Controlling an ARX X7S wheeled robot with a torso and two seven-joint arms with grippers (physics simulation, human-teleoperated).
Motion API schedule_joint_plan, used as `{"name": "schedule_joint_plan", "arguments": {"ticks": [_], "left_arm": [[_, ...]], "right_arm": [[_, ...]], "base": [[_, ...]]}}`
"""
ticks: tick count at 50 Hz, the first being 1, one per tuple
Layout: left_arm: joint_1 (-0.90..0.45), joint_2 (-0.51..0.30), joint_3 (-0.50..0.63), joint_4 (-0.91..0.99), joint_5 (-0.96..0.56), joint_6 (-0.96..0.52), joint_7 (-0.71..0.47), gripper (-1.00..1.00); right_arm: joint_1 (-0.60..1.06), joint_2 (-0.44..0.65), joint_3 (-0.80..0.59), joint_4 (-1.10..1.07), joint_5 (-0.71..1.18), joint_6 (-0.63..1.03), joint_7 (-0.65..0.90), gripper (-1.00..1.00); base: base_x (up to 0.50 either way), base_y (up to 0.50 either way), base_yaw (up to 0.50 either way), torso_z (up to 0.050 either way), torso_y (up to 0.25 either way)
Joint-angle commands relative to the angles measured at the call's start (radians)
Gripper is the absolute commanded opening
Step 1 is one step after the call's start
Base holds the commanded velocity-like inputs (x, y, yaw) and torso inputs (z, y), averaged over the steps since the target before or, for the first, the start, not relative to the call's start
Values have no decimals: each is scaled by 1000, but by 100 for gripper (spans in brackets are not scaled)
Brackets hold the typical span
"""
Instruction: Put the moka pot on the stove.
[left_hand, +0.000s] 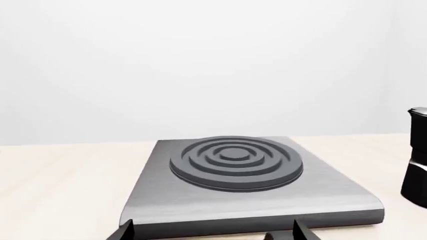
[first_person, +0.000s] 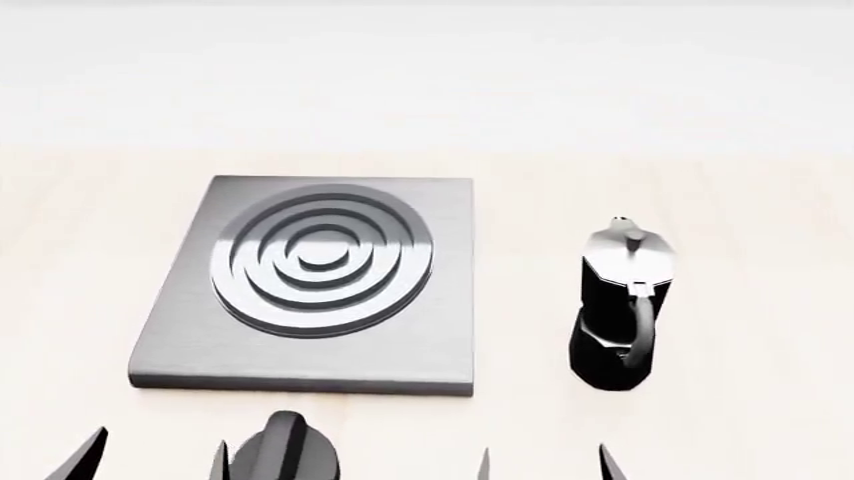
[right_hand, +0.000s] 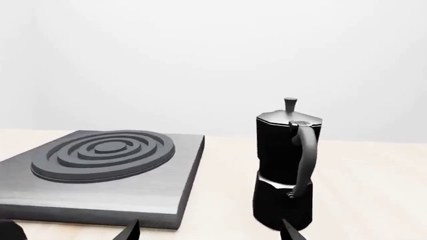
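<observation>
The moka pot (first_person: 618, 310) is black and faceted with a silvery lid. It stands upright on the light wooden table, right of the stove (first_person: 441, 340), handle toward me. It also shows in the right wrist view (right_hand: 285, 170) and at the left wrist view's edge (left_hand: 417, 155). The stove is a grey metal plate with a ring burner (first_person: 328, 262), and its top is bare. My left gripper (first_person: 150, 455) is open and empty in front of the stove's near left corner. My right gripper (first_person: 545, 465) is open and empty, just short of the pot's base.
A round black knob with a raised ridge (first_person: 284, 450) lies on the table in front of the stove, next to my left gripper. The light wooden table (first_person: 747, 200) stretches to a white wall behind.
</observation>
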Motion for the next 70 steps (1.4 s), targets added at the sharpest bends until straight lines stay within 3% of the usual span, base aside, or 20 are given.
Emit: {"name": "schedule_joint_plan", "arguments": {"ticks": [1, 70], "left_arm": [[-1, -4, 5, -1, -4, 2, -5, 100], [-7, -26, 36, 2, -26, -3, -35, 100]], "right_arm": [[2, 7, -9, 2, -6, -4, 4, 100], [13, 34, -50, 15, 29, -38, 0, 100]], "base": [[0, 86, 0, 0, 0], [0, 94, 0, 0, 0]]}}
